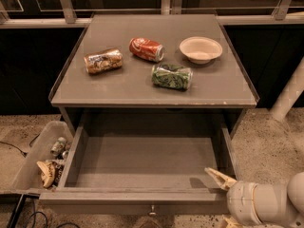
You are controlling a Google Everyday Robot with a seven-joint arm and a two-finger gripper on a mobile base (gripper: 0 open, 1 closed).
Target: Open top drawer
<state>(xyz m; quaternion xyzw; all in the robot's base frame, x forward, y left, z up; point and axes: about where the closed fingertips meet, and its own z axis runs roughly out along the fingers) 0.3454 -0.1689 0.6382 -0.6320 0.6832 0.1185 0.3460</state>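
The top drawer (142, 163) stands pulled far out under the grey table top, showing its plain grey box interior with nothing in it. Its front panel (118, 197) runs along the bottom of the view, with the small round knob (152, 209) at its centre. My gripper (222, 199) is at the drawer's front right corner, right of the knob and not touching it. It is open and holds nothing. One tan fingertip (216, 176) lies over the drawer's front rim and the other is low at the frame's edge. The two shorter drawers are out of view.
The table top (228, 87) carries a brown can (103, 61), a red can (147, 49), a green can (172, 76) and a white bowl (201, 49). A clear bin (33, 163) with scraps stands on the floor at the left. A white post (289, 96) rises at the right.
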